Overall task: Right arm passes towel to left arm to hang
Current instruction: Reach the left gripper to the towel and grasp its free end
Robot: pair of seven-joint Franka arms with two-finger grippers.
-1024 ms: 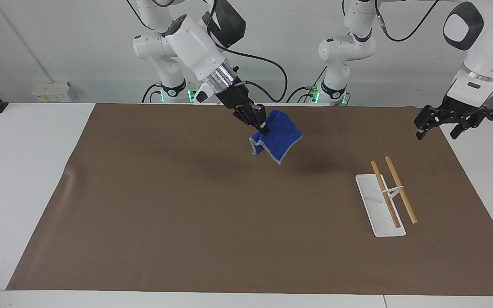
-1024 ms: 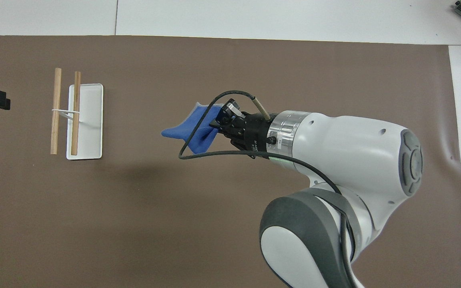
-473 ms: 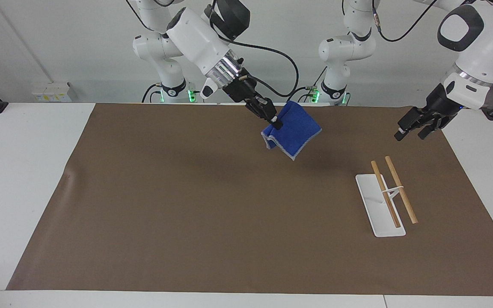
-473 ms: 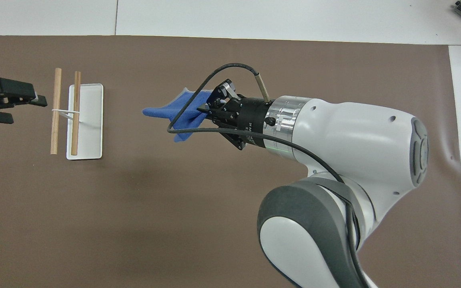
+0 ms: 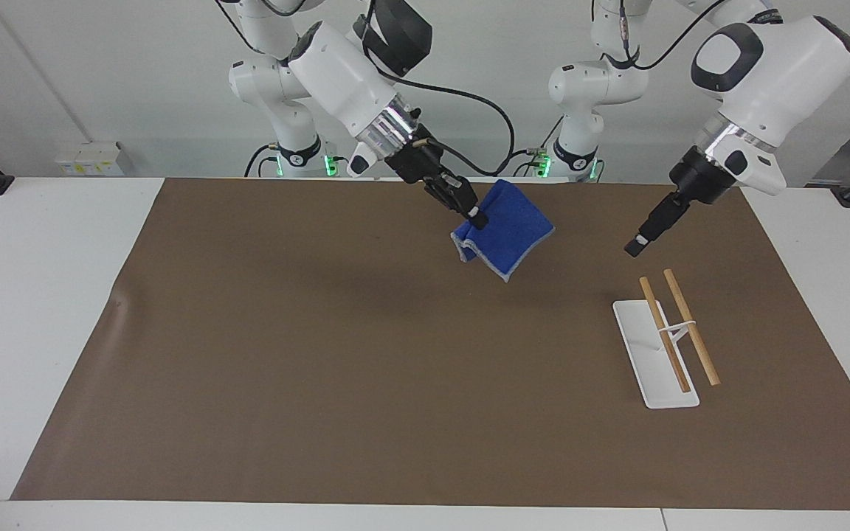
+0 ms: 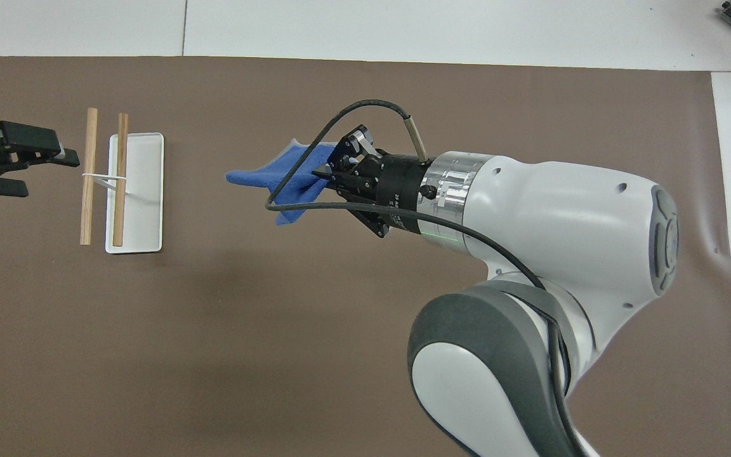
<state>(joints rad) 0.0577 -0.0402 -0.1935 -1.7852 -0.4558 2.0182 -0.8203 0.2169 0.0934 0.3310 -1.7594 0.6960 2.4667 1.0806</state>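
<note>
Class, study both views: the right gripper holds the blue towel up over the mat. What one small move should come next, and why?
Probably the left gripper should travel toward the towel with its fingers open. The right gripper already holds the towel up in the air by one edge, the rest hanging free, while the left gripper is apart from it, near the rack.

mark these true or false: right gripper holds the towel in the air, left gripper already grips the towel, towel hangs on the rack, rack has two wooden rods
1. The right gripper holds the towel in the air. True.
2. The left gripper already grips the towel. False: it is apart from the towel, over the brown mat by the rack.
3. The towel hangs on the rack. False: the rack is bare.
4. The rack has two wooden rods. True.
</note>
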